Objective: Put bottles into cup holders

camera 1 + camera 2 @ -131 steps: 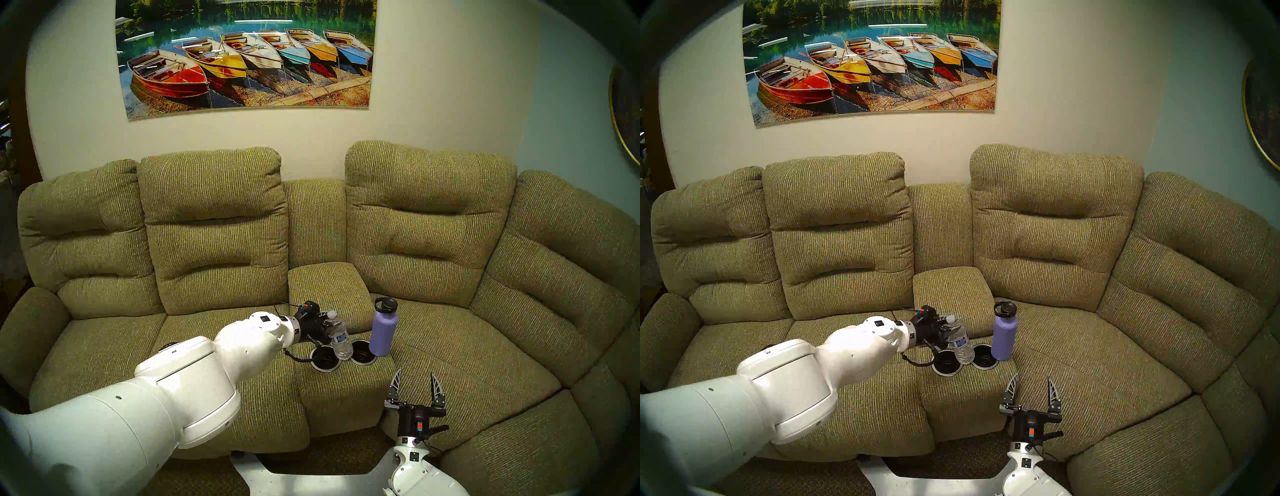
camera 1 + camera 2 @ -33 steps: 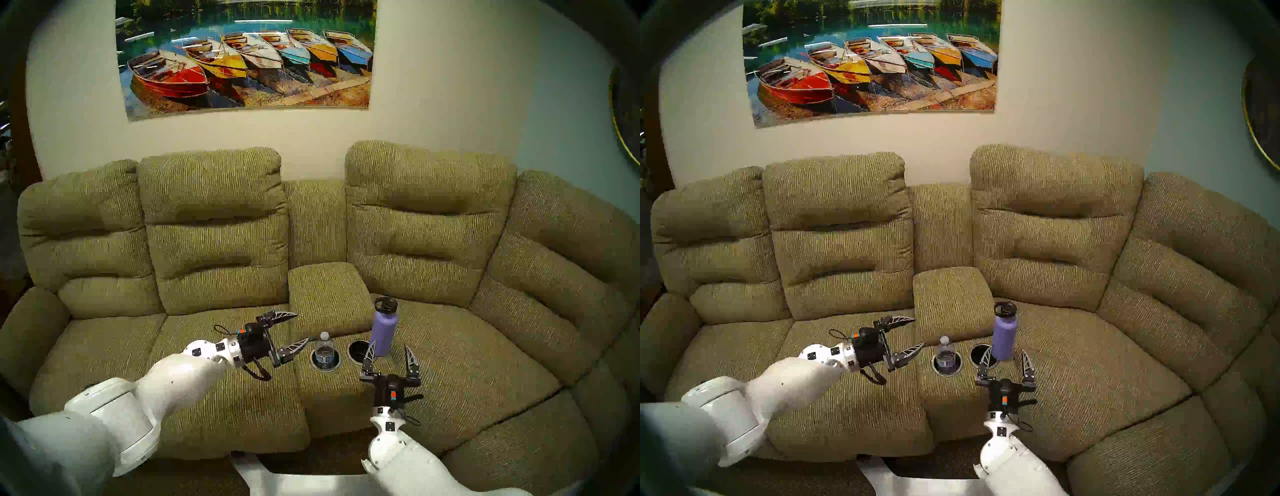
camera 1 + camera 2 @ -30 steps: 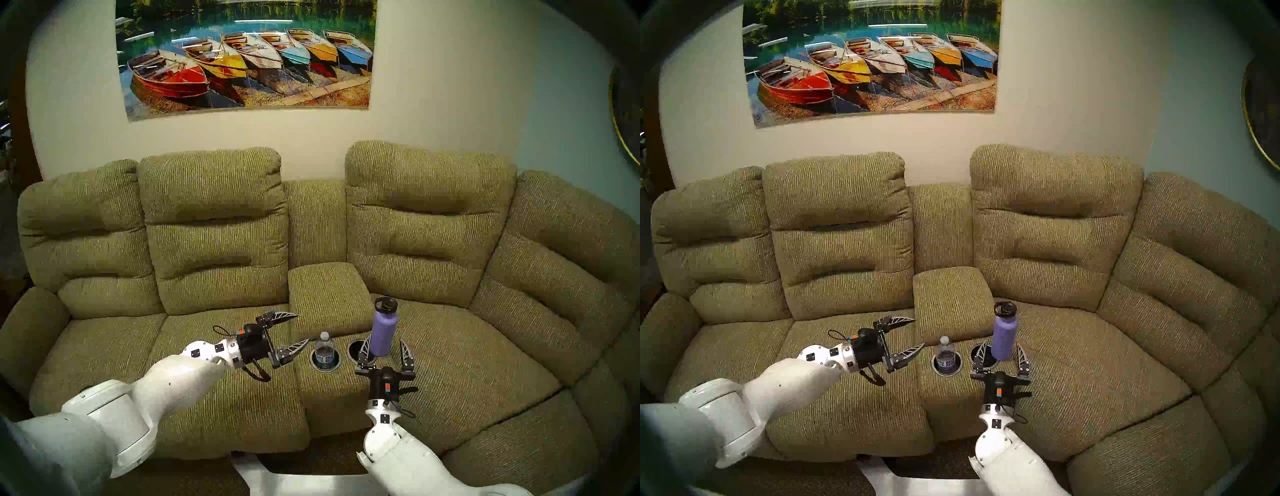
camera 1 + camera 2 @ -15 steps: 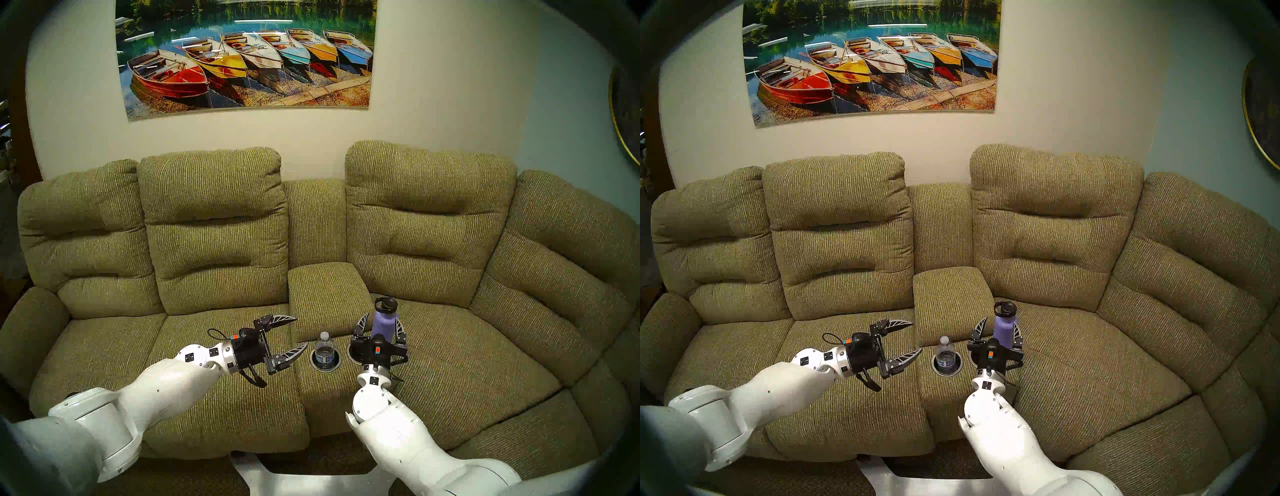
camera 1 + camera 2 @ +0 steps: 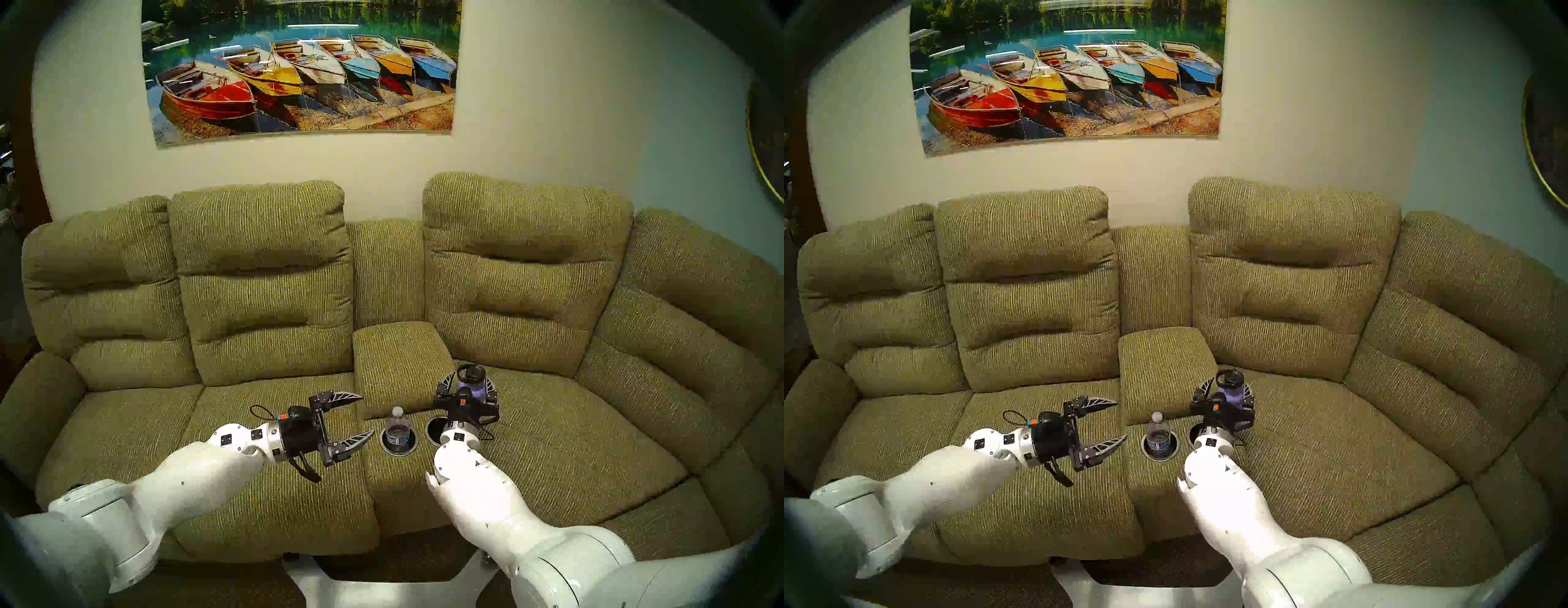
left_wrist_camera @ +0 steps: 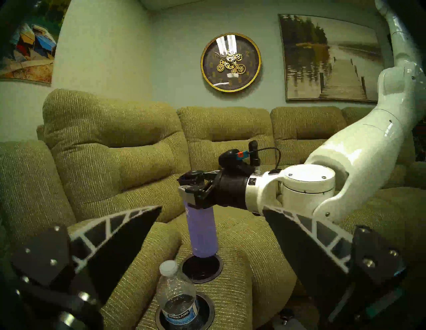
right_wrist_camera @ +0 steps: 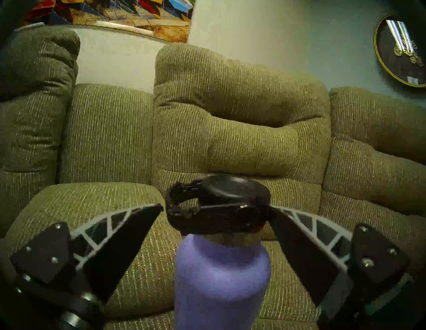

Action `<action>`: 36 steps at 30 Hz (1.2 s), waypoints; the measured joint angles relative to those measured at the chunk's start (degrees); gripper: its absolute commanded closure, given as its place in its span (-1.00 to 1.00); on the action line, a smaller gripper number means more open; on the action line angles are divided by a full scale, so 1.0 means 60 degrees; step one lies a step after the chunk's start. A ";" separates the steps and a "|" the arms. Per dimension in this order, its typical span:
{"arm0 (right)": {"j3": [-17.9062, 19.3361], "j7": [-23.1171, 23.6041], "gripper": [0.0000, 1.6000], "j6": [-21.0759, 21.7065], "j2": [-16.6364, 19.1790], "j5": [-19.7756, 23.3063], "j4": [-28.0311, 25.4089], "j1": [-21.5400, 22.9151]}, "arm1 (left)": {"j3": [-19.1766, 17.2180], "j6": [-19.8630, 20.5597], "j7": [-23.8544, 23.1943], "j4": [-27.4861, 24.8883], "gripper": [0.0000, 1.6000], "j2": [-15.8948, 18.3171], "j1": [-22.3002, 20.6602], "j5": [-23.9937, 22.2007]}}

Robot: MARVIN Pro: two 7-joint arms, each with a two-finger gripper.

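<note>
An olive-green ribbed sofa point(image 5: 263, 297) fills the room's near wall, and its centre console point(image 5: 403, 356) is the thing to steer by. At the console's front edge sit two cup holders side by side. The left cup holder point(image 5: 384, 446) has the small clear water bottle point(image 5: 397, 429) standing upright in it, white cap up, blue label partly below the silver rim. The right cup holder point(image 5: 433, 429) beside it is a dark well, partly hidden behind the right wrist in the head views. Just past that well, at the console's right front corner, the lavender flask point(image 7: 221, 281) stands upright on the fabric, outside the holder; from the left wrist view its base touches or nearly touches the far rim.

The right gripper point(image 7: 216, 212) is level at the flask's neck, its two fingers spread wide on either side of the black loop lid point(image 7: 219, 202), with gaps visible, so nothing is clamped. The left gripper point(image 5: 365, 418) hangs over the seat cushion to the console's left, pointing toward the water bottle, jaws wide apart and empty.

Above the console on the pale wall hangs a large picture of coloured rowing boats point(image 5: 301, 76). To the console's right, on the adjoining blue-green wall, there is a round gold-rimmed clock point(image 6: 231, 62) with exposed gears, and beyond it a picture of a wooden pier point(image 6: 329, 60).
</note>
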 measured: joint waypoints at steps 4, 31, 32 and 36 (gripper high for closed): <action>0.0111 0.0173 -1.00 0.0227 -0.0031 0.0078 0.0453 0.0387 | -0.0001 0.0087 -0.0085 -0.0113 -1.00 0.0077 0.0007 -0.0023; 0.1055 0.0626 0.65 -0.1159 -0.0228 0.0858 0.2510 0.1558 | -0.0024 0.0566 -0.0574 -0.0595 -1.00 0.0391 0.0035 -0.0303; 0.1074 0.0614 0.66 -0.1280 -0.0239 0.0875 0.2544 0.1551 | -0.0024 0.0577 -0.0586 -0.0607 -1.00 0.0399 0.0038 -0.0316; 0.1153 0.0549 0.75 -0.1894 -0.0323 0.0944 0.2737 0.1528 | -0.0028 0.0636 -0.0647 -0.0657 -1.00 0.0434 0.0053 -0.0382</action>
